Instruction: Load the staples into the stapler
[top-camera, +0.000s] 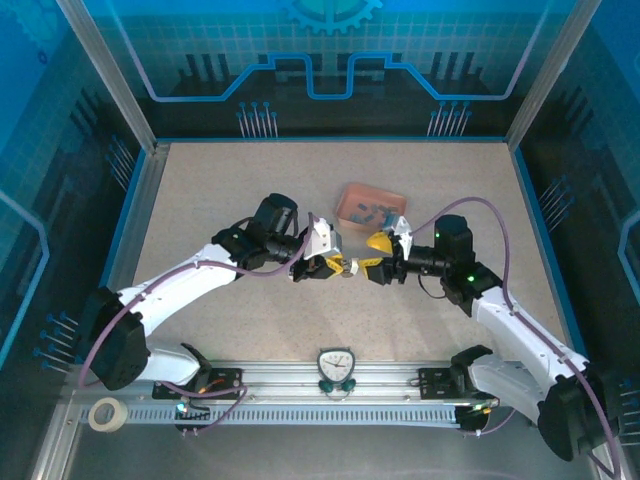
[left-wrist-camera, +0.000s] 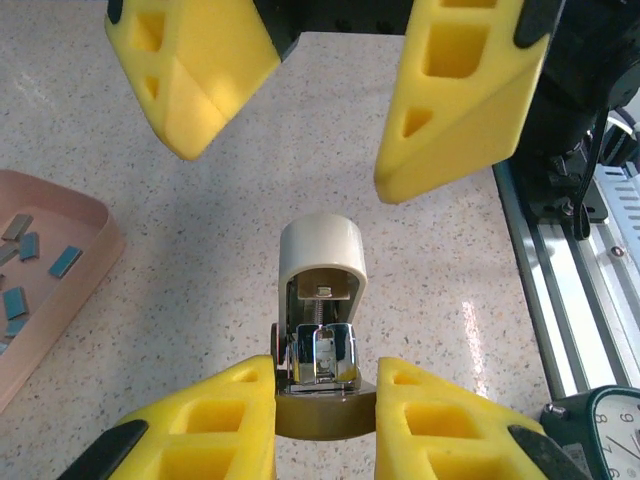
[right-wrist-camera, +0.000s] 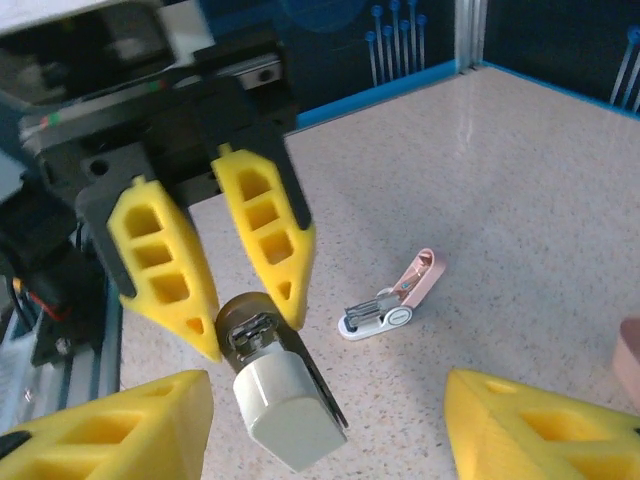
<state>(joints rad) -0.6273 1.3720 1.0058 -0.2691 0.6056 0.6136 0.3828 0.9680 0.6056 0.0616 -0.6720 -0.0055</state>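
Speckled beige table (top-camera: 220, 200) within blue enclosure walls, carrying a salmon-pink shallow tray (left-wrist-camera: 95, 255) beyond its middle. Left gripper (left-wrist-camera: 325, 368): yellow fingers closed narrowly on the stapler (left-wrist-camera: 320, 255), held above mid-table on the near side of the tray; right gripper (right-wrist-camera: 325, 395) faces it, jaws spread wide and clear of it. Stapler: pale cream-pink rounded plastic cap over a chrome metal part with a small spring showing, olive-brown end clamped between the fingers; staples (left-wrist-camera: 65, 262): small blue-grey strips loose in the tray; one small pink-and-silver hinged item (right-wrist-camera: 392, 298) lies on the table nearby.
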